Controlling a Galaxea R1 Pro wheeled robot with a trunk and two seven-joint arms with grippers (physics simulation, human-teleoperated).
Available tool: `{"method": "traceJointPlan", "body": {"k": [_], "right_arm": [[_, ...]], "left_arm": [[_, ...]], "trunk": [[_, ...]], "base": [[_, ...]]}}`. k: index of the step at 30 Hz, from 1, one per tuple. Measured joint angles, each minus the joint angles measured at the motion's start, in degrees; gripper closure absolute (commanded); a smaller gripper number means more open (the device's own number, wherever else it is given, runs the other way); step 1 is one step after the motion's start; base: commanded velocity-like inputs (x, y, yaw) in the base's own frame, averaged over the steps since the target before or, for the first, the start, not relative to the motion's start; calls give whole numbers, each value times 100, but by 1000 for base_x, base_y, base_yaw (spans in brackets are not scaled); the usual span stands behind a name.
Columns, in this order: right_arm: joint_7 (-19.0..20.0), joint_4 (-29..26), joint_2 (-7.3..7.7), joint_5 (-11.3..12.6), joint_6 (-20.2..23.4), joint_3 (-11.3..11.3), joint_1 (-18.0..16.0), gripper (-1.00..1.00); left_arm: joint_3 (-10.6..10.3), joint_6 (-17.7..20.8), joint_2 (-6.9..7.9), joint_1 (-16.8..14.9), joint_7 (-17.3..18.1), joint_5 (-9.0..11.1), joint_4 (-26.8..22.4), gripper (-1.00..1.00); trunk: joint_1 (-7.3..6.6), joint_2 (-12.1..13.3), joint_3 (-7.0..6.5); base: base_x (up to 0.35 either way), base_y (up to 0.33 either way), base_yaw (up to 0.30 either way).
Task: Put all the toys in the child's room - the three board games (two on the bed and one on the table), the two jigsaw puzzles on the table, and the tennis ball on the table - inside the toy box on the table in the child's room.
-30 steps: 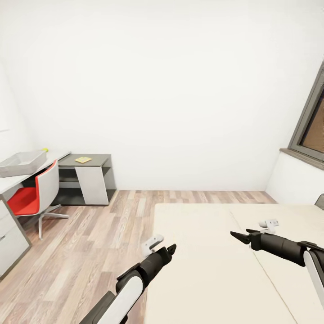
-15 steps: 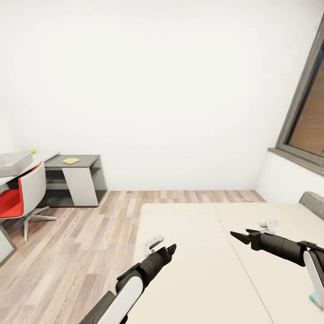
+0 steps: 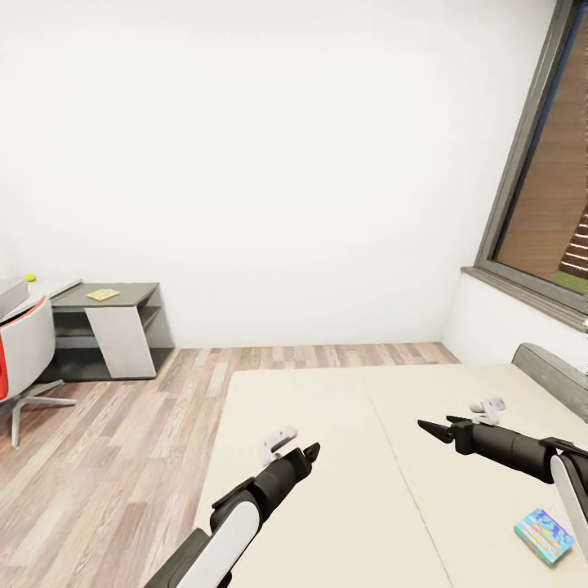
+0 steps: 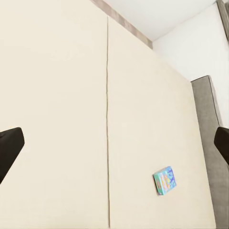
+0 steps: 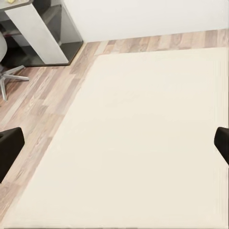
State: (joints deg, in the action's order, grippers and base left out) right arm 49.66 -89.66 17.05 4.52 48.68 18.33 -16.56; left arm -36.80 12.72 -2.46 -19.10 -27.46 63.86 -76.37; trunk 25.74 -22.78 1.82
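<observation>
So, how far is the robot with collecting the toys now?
Nothing looks done yet. Both the left gripper and the right gripper are open and empty above the bed. A blue board game lies on the mattress, and a tennis ball and a jigsaw puzzle rest on the table. All packing is left.

Chair (image 3: pixel 24 339): white shell with a red seat, seen at the far left edge on a metal star base.
Window (image 3: pixel 543 171): dark grey frame set in the right wall, a brown surface seen through it.
Sill (image 3: pixel 523 286): grey-brown ledge under the window.
</observation>
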Motion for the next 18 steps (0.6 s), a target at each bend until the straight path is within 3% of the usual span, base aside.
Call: {"method": "traceJointPlan", "body": {"k": [18], "right_arm": [[3, 1, -1, 2, -2, -1, 0, -100]], "left_arm": [[1, 0, 1, 1, 0, 0, -1, -100]], "trunk": [[0, -1, -1]], "base": [[0, -305, -7]]}}
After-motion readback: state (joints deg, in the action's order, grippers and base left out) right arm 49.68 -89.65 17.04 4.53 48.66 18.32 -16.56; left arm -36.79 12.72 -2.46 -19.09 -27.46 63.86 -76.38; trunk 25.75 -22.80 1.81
